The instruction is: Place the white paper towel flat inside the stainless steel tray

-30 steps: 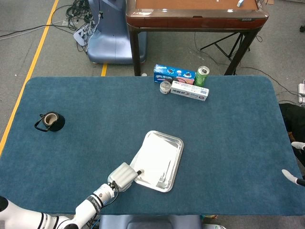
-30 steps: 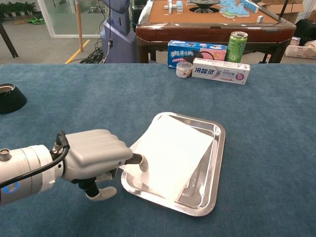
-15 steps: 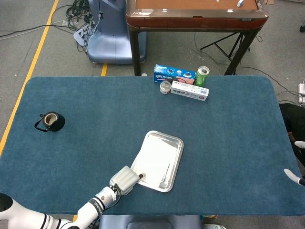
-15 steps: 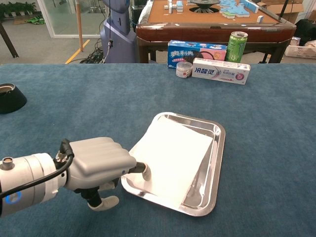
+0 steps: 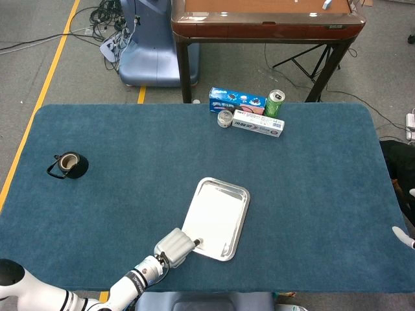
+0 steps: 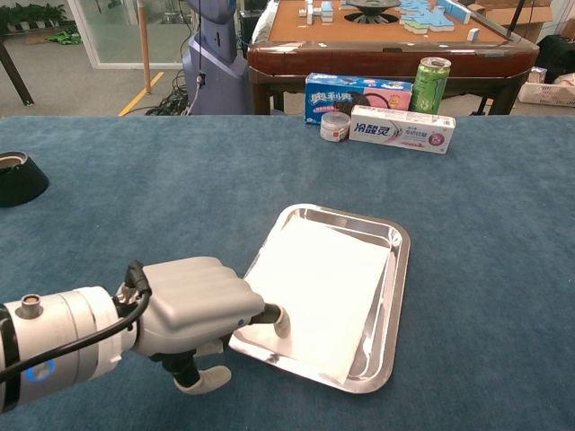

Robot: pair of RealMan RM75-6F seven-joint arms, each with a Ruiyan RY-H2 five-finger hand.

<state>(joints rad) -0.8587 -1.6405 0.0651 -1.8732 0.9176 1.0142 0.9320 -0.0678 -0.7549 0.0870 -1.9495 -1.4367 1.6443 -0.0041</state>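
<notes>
The stainless steel tray (image 5: 245,195) (image 6: 399,269) lies near the front middle of the blue table. The white paper towel (image 5: 214,217) (image 6: 319,278) lies spread inside it, with its near-left edge up on the tray's rim. My left hand (image 5: 175,245) (image 6: 193,310) is at the tray's near-left corner with its fingers curled in. One outstretched fingertip (image 6: 279,321) presses on the towel's corner, and the thumb hangs below, apart from the towel. Only two white fingertips of my right hand (image 5: 403,237) show at the right edge of the head view.
A black cup (image 5: 67,165) (image 6: 18,180) stands at the far left. At the back edge are a blue box (image 5: 237,100), a toothpaste box (image 6: 402,129), a green can (image 6: 434,83) and a small tin (image 5: 225,118). A brown table (image 5: 266,23) stands behind.
My left hand has moved toward the table's near edge and slightly right, its fingertip dragging the towel's overhanging corner in over the tray. The right hand has slipped further out of view.
</notes>
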